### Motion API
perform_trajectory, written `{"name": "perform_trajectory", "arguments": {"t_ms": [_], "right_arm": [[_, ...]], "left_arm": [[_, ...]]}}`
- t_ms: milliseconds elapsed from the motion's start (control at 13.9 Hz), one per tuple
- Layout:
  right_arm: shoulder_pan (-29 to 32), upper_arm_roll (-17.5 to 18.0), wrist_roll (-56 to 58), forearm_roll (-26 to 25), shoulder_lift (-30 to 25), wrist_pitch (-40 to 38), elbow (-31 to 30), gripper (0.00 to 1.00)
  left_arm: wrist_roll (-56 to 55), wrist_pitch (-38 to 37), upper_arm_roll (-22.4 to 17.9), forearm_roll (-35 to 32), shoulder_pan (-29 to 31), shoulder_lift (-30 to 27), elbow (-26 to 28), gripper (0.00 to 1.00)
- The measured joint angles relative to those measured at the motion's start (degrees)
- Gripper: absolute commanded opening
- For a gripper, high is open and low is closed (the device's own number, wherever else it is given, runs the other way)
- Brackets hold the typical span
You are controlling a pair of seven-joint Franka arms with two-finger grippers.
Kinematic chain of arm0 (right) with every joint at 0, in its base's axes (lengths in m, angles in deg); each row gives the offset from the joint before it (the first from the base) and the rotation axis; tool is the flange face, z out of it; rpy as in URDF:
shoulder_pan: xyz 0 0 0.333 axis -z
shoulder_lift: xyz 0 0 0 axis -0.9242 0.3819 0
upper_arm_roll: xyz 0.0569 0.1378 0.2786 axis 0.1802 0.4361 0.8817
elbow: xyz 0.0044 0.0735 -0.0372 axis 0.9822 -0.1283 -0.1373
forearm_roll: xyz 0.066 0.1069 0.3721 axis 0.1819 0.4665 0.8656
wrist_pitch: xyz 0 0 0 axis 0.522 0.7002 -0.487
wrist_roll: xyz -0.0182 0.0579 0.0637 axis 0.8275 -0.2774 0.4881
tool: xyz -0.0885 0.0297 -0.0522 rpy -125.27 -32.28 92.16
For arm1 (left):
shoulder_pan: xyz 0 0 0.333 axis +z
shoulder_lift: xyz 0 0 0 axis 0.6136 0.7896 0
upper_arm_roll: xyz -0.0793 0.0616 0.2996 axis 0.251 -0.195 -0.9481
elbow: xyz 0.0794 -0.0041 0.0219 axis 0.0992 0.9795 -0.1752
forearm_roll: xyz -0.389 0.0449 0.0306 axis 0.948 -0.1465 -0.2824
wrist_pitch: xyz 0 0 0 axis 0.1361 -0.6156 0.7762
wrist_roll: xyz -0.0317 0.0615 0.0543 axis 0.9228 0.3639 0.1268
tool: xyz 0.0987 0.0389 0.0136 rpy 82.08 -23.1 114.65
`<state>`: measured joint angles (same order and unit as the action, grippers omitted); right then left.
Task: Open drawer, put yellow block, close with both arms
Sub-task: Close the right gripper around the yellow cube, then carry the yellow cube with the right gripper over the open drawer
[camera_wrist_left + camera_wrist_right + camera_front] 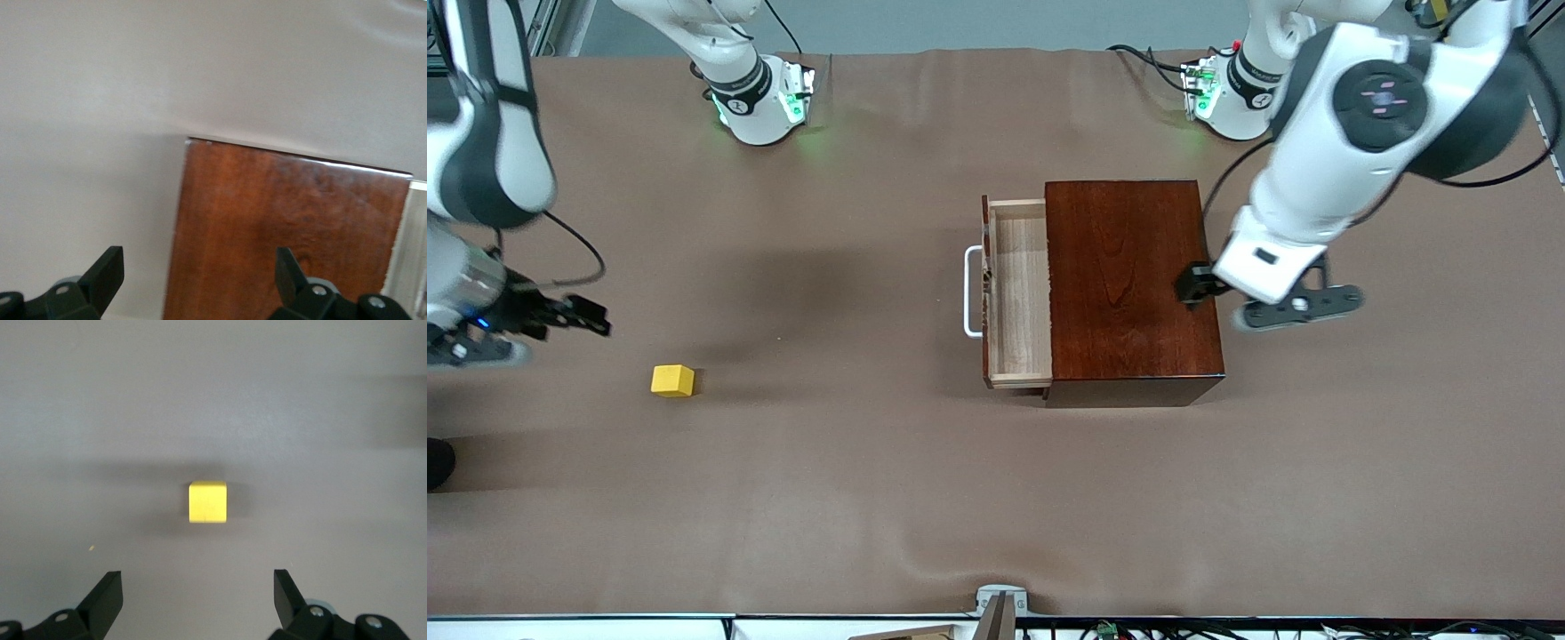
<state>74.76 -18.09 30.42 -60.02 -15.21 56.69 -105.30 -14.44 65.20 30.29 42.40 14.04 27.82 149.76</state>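
Drawer (1018, 293): pulled partway out of the box (1129, 289), its pale tray open to the front view and holding nothing. Dark front and white handle (971, 292) face the right arm's end of the table. The box sits a little toward the left arm's end from the table's middle, on the brown cover (871, 498).

Block (672, 380): yellow cube, alone on the cover, well apart from the drawer, toward the right arm's end and nearer the front camera than the drawer's handle.

My right gripper (560, 316): up in the air near the table edge at the right arm's end, over bare cover just beside the block, fingers spread wide, nothing between them. The right wrist view shows what the front view does not: the block (207, 501) lies ahead of the gap between my two fingertips (107, 597), untouched, with its shadow around it.

My left gripper (1209, 289): over the edge of the box top that faces the left arm's end, fingers apart and holding nothing. The left wrist view gives the box top (287, 233) close up, with one fingertip (290, 273) over the wood and the other over the cover; a strip of the pale tray shows at that picture's edge.
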Motion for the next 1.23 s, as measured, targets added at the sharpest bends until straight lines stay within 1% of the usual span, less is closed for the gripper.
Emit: {"name": "perform_trajectory", "arguments": {"t_ms": [216, 361, 794, 938, 1010, 1155, 1227], "right_arm": [[0.0, 0.1, 0.1, 0.0, 7.7, 8.3, 0.0, 1.0], [0.0, 0.1, 0.3, 0.0, 11.4, 11.4, 0.2, 1.0], [0.0, -0.1, 0.5, 0.0, 17.9, 14.7, 0.2, 1.0], [0.0, -0.1, 0.6, 0.0, 19.8, 16.1, 0.3, 1.0], [0.0, -0.1, 0.6, 0.0, 20.8, 16.9, 0.3, 0.96], [0.0, -0.1, 0.6, -0.1, 22.1, 17.6, 0.3, 0.33], [0.0, -0.1, 0.6, -0.1, 22.2, 17.6, 0.4, 0.07]], "left_arm": [[5.0, 0.0, 0.0, 0.0, 5.2, -2.6, 2.2, 1.0], [7.8, 0.1, 0.0, 0.0, 8.0, -3.7, 3.2, 1.0], [20.4, 0.2, 0.0, 0.0, 16.3, -6.8, 4.8, 1.0], [23.2, -0.1, 0.0, 0.0, 17.3, -7.7, 4.8, 1.0], [24.0, -0.4, 0.1, 0.0, 17.2, -8.0, 4.7, 1.0], [25.6, -2.4, 0.6, 0.0, 17.1, -8.4, 3.6, 1.0], [26.1, -3.8, 0.7, 0.0, 17.1, -8.6, 2.9, 1.0]]}}
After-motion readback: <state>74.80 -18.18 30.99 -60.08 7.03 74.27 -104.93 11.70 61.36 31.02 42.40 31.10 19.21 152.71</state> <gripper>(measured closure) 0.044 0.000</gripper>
